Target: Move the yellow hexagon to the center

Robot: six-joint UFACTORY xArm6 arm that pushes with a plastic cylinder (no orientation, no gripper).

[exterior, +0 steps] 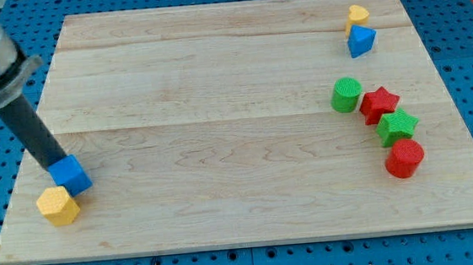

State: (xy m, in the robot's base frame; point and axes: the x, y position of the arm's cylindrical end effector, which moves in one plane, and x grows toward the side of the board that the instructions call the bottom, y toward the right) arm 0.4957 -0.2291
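The yellow hexagon (59, 206) lies near the board's bottom left corner. A blue cube (70, 174) touches it on its upper right. My dark rod comes down from the view's top left, and my tip (56, 161) rests against the blue cube's upper left side, a little above the yellow hexagon and apart from it.
At the view's top right sit a yellow heart (357, 14) and a blue triangle (361, 41). At the right, a green cylinder (346, 94), red star (380, 102), green star (397, 126) and red cylinder (404, 158) run in a diagonal line. The wooden board (218, 108) lies on blue pegboard.
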